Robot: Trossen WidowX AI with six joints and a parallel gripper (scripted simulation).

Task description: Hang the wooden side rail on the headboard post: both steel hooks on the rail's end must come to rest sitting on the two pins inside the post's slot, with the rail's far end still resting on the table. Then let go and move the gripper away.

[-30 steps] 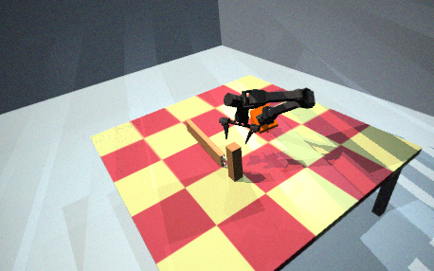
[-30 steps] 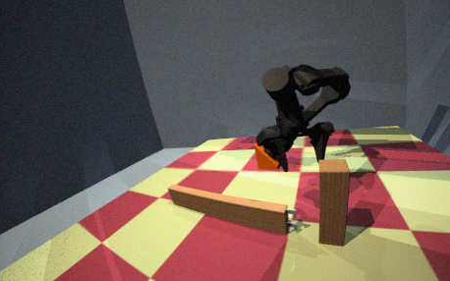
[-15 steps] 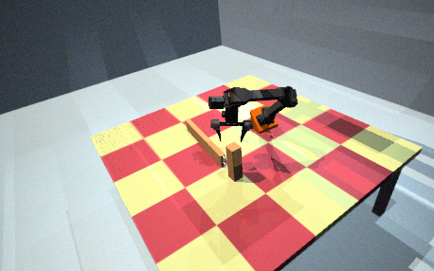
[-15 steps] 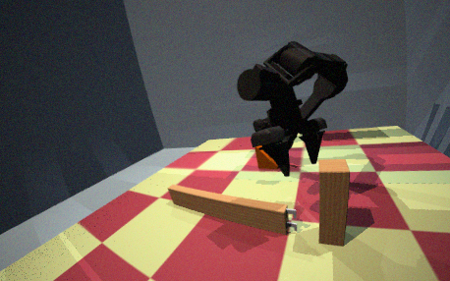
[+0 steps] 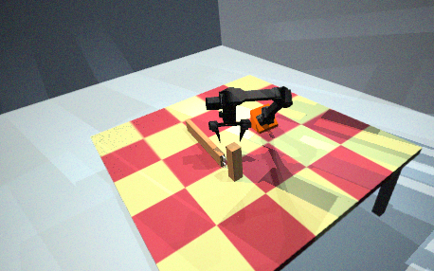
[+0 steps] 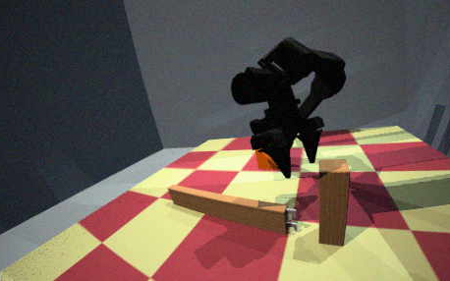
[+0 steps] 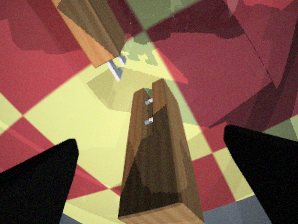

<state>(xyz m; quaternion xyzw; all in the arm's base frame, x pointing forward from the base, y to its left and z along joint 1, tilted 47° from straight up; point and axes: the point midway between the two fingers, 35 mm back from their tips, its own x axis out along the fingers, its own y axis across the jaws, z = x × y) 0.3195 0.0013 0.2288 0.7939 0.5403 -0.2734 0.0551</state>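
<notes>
The wooden side rail (image 5: 204, 140) (image 6: 226, 207) (image 7: 79, 4) lies flat on the checkered table (image 5: 175, 227) (image 6: 138, 246). Its two steel hooks (image 6: 291, 220) (image 7: 117, 67) (image 5: 223, 161) point at the headboard post (image 5: 234, 161) (image 6: 333, 201) (image 7: 160, 163) with a small gap between them. The post stands upright; two pins (image 7: 149, 111) show inside its slot in the wrist view. My gripper (image 5: 229, 134) (image 6: 299, 164) (image 7: 152, 140) is open and empty. It hangs above the table just behind the post's top, fingers pointing down.
The arm's orange base (image 5: 264, 119) (image 6: 265, 160) sits on the table behind the gripper. The table's edges run at the left (image 5: 114, 180) and the front right (image 5: 355, 208); a black leg (image 5: 385, 191) shows at the right corner.
</notes>
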